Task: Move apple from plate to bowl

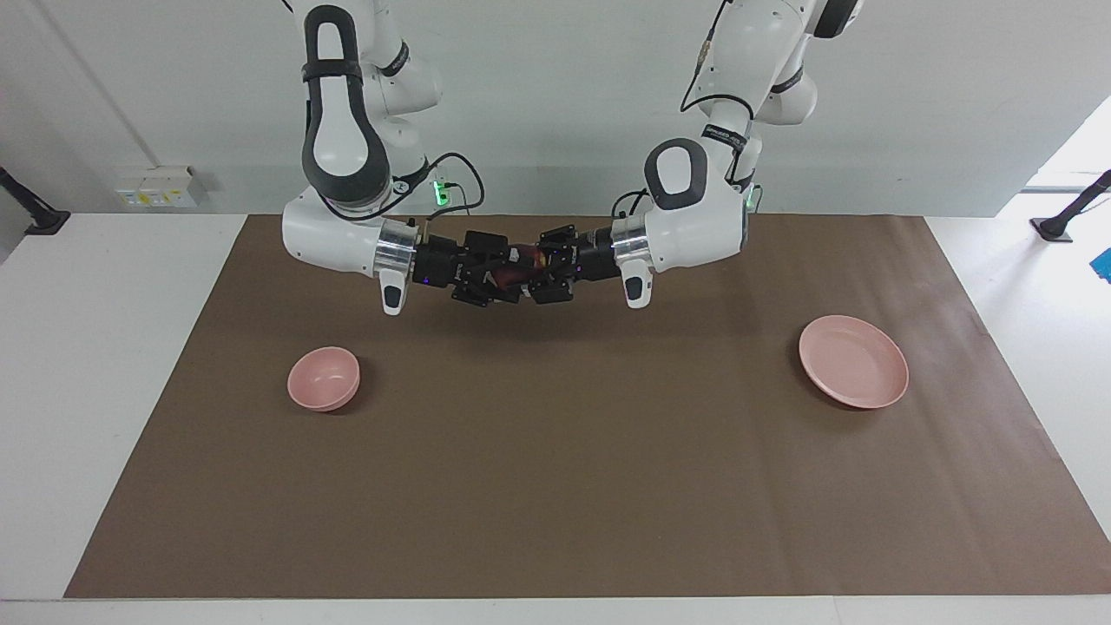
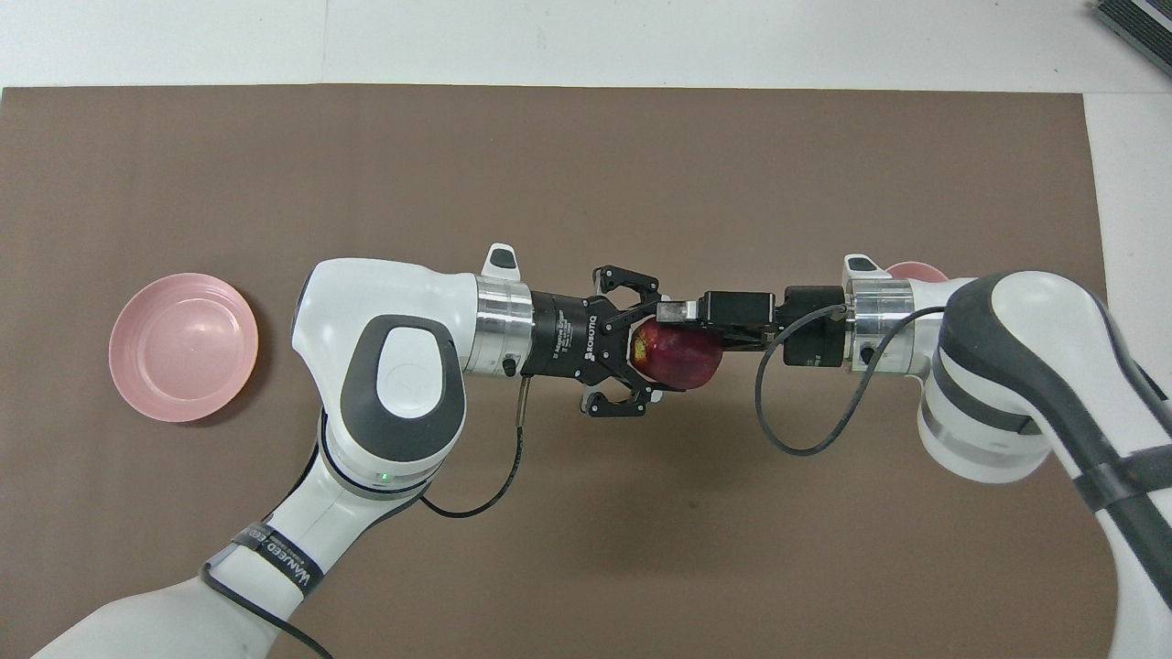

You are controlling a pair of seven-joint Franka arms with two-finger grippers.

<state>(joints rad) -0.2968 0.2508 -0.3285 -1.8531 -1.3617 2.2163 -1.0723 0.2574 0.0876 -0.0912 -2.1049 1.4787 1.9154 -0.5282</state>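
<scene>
Your two arms meet over the middle of the brown worktop [image 2: 586, 513]. The left gripper [image 2: 655, 352] has its fingers [image 2: 632, 320] closed around the stem end of the dark red apple [image 2: 682, 357], its yellowish patch facing them. The right gripper [image 2: 682, 325] reaches in from the apple's other end, one of its fingers lying across the top of the fruit. The plate [image 2: 183, 348] sits well apart, at the left arm's end; the bowl [image 2: 916, 271] peeks out by the right wrist.
</scene>
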